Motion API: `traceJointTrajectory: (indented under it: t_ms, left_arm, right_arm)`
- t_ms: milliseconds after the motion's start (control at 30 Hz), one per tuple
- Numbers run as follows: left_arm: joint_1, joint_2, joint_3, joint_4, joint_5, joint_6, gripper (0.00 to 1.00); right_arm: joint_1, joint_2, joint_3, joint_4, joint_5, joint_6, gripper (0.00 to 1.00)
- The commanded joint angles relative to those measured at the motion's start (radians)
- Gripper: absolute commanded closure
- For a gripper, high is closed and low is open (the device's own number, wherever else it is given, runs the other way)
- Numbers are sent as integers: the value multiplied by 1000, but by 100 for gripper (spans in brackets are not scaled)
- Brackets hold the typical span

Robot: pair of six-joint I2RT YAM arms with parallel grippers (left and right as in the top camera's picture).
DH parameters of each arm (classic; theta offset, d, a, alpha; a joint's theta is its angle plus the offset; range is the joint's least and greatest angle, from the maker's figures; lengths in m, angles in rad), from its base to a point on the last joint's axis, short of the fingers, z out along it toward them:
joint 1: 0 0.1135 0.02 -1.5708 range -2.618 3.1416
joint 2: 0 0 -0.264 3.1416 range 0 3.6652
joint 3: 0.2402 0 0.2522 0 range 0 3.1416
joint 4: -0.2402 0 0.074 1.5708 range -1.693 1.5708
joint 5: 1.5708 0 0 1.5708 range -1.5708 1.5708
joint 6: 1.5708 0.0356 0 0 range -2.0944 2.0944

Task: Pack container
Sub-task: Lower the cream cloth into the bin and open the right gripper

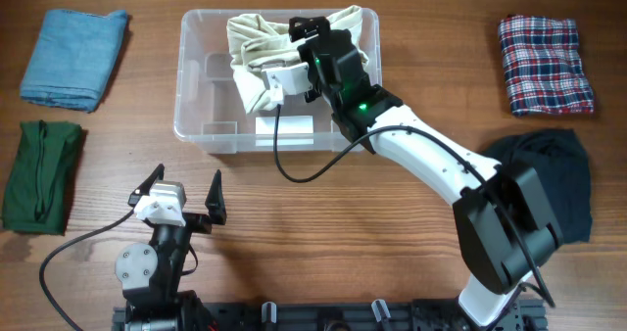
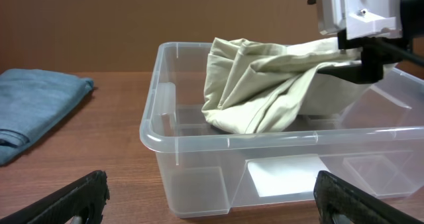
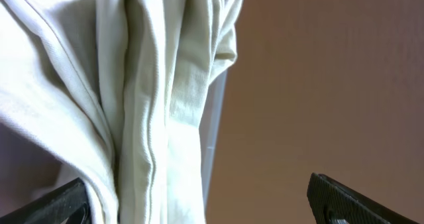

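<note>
**Hidden or unclear.** The right arm's wrist covers the right end of the container [image 1: 183,81], so how much of the cream cloth [image 1: 257,49] lies under it cannot be told. In the right wrist view, folds of the cloth fill the left half of the picture. Only the tips of the two fingers [image 3: 354,199] show, at the bottom corners. The dark cloth [image 1: 554,169] at the near right is partly masked by the arm's base link. The print on the white label [image 1: 284,127] is too small to read.

**Task object.** The container stands on the wooden table [image 1: 411,37] at the far centre, with its labelled side facing near. The cream cloth is bunched in its far half.

**Arms.** The right arm reaches from the near right diagonally to the far centre. The right gripper [image 3: 202,203] is over the container, its jaws spread wide and released, with the cloth hanging just beyond them. The left gripper [image 1: 183,192] rests near the table's near edge and points at the container. Its jaws are also spread and grasp nothing.

**Surroundings.** A blue cloth [image 1: 73,57] and a green cloth [image 1: 39,174] lie at the left, and a plaid cloth [image 1: 544,65] at the far right.
</note>
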State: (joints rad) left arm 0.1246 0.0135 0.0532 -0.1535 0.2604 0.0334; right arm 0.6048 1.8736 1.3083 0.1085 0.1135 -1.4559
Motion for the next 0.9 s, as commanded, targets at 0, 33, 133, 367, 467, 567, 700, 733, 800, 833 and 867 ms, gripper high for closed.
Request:
traceJointTrajectory:
  t_ms: [0,33,133,367,467,567,700,733,800,833,867]
  left_arm:
    - [-5,-9,-6,1,1,15,0]
    - [-5,-9,-6,1,1,15,0]
    - [-5,-9,-6,1,1,15,0]
    - [-5,-9,-6,1,1,15,0]
    - [-5,-9,-6,1,1,15,0]
    - [-5,-9,-6,1,1,15,0]
    - [-5,-9,-6,1,1,15,0]
    - [-5,-9,-6,1,1,15,0]
    - [-5,-9,-6,1,1,15,0]
    - [-5,-9,-6,1,1,15,0]
    - [-5,-9,-6,1,1,15,0]
  right_arm:
    - [23,-78,28,-35,27,108,0]
    - [27,-95,28,-51,30,140,0]
    - [40,-147,28,-76,38,293,0]
    - [40,-268,28,-157,62,724,0]
    - [40,-274,28,-227,29,761,0]
    - [35,-272,28,-299,5,822,0]
    - [10,-267,34,-380,-19,993,0]
    - [5,-267,41,-409,-37,1015,0]
    - [3,-267,62,-487,-110,1045,0]
    - [3,-269,71,-518,-165,1052,0]
    - [3,-275,80,-542,-288,1065,0]
